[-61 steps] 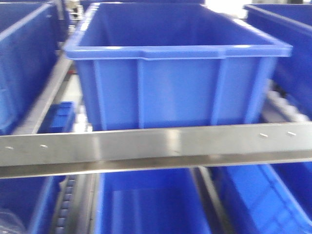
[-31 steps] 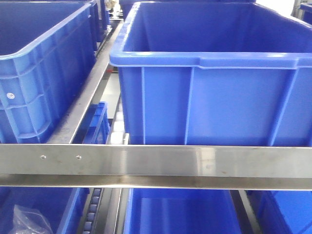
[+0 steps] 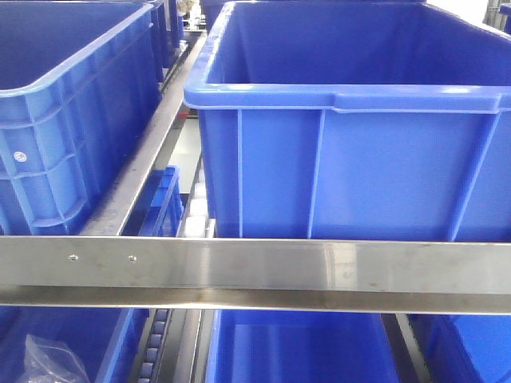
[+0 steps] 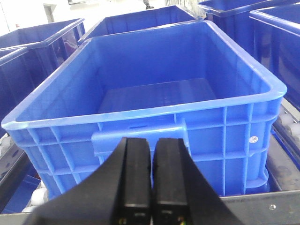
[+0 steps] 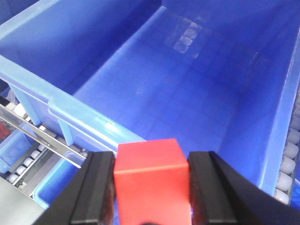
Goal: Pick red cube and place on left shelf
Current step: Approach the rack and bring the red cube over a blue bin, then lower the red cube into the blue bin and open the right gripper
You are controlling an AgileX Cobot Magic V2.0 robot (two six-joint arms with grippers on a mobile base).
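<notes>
The red cube sits clamped between the black fingers of my right gripper, which is shut on it. It hangs over the near rim of a large blue crate on the left shelf. The shelf's flat steel front rail with two small screws crosses the front view, where neither gripper shows. My left gripper is shut with nothing in it, low in front of another empty blue crate.
Blue crates fill the rack: one at centre, one at left, more on the tier below. A clear plastic bag lies in the lower left crate. White rollers run beside the crate.
In the front view the rack has slid right and slightly down in the picture, and more of the left crate has come into view. The shift over the last half second is small.
</notes>
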